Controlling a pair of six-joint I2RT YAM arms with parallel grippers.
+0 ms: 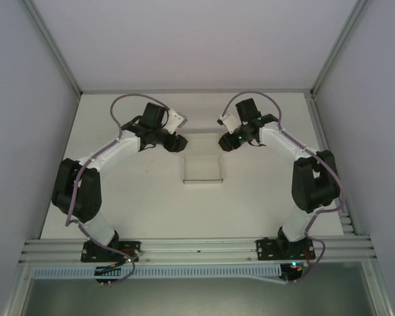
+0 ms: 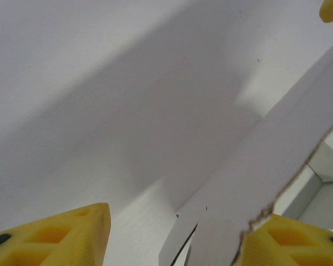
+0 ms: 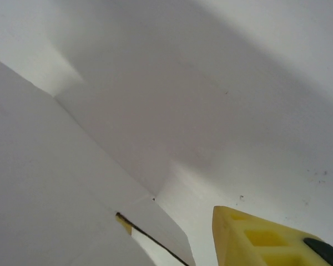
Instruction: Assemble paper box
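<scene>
Well, from where I stand the paper box (image 1: 202, 170) lies on the white table (image 1: 138, 197), midway between its left and right edges and somewhat nearer the far edge than the near one. It looks part folded: a rectangular part seems to have raised sides, and a flatter stretch of card runs on from it toward the far edge. Both arms bend inward over the table and meet at that far stretch. The left gripper (image 1: 176, 141) is at its left corner and the right gripper (image 1: 229, 140) at its right corner, near each other but apart.

Seen from the left wrist, the yellow fingers (image 2: 72, 238) stand well apart, with a long white flap (image 2: 277, 144) of the box rising slantwise between them. The flap runs just beside the right-hand finger, and bare table shows between it and the other one, so nothing is clamped.

From the right wrist, one yellow finger (image 3: 266, 238) stands clear of a broad white panel (image 3: 44, 183), and a sliver of yellow peeps through a slit in the card. That hand is likewise parted, with no grip on the card.
</scene>
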